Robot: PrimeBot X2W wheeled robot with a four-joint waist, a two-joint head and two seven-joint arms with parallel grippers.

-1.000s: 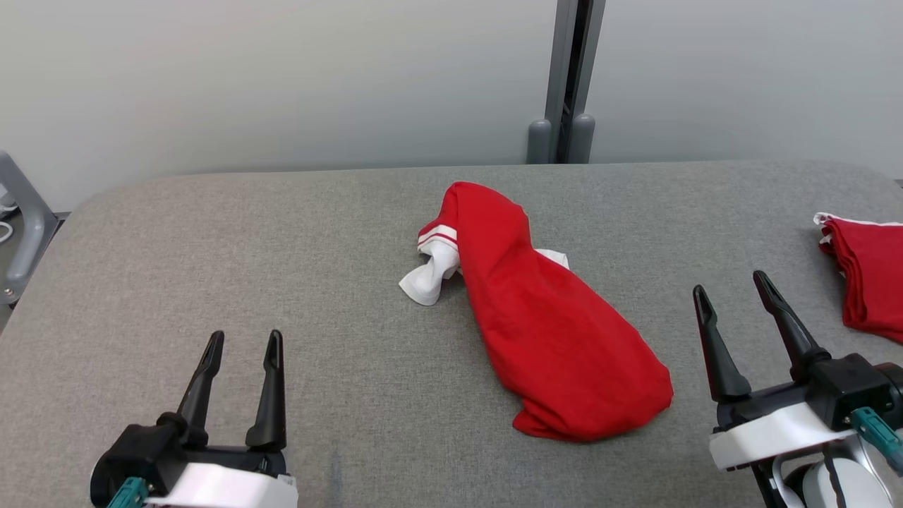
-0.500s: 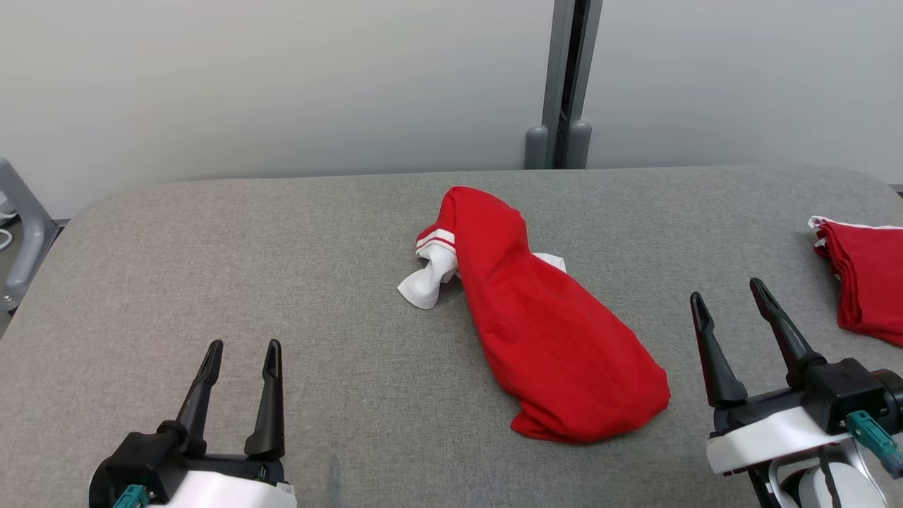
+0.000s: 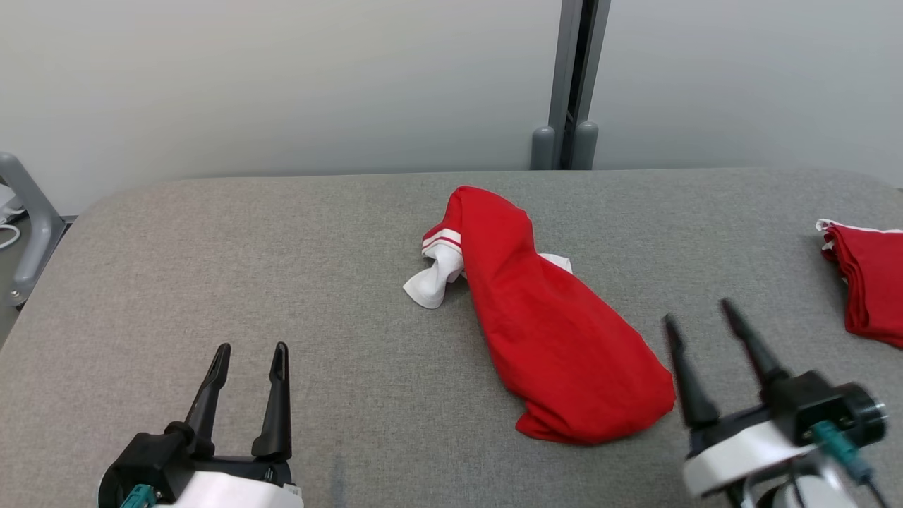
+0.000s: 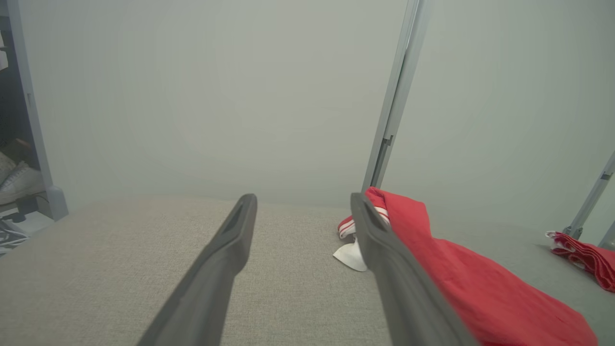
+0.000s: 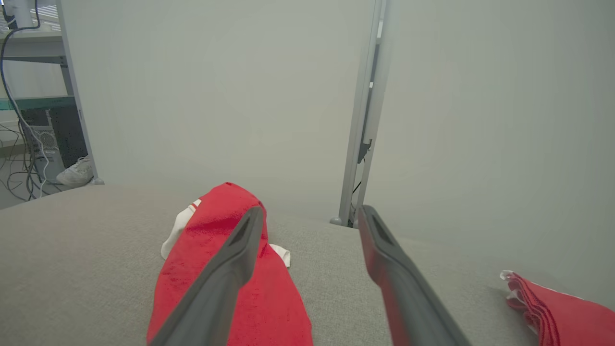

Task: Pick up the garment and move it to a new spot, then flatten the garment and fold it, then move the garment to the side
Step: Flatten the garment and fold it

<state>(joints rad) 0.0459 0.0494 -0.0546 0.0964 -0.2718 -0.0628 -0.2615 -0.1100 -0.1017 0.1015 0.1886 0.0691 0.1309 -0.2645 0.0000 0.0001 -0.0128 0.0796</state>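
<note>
A crumpled red garment (image 3: 550, 331) with a white, red-striped sleeve lies in a long heap at the middle of the grey padded table (image 3: 211, 268). It also appears in the left wrist view as the garment (image 4: 471, 288) and in the right wrist view as the garment (image 5: 230, 278). My left gripper (image 3: 252, 349) is open at the lower left, well clear of the cloth. At the lower right my right gripper (image 3: 698, 314) stands open beside the garment's near end, not touching it. Nothing is between either pair of fingers.
A folded stack of red cloth (image 3: 871, 282) lies at the table's right edge, seen too as the stack (image 5: 557, 307). A grey post (image 3: 571, 85) stands behind the table against the pale wall. A grey metal frame (image 3: 28, 226) is off the left edge.
My right gripper has dropped lower and shifted left toward the garment's near end. The left gripper sits slightly lower in the picture. The garment has not moved.
</note>
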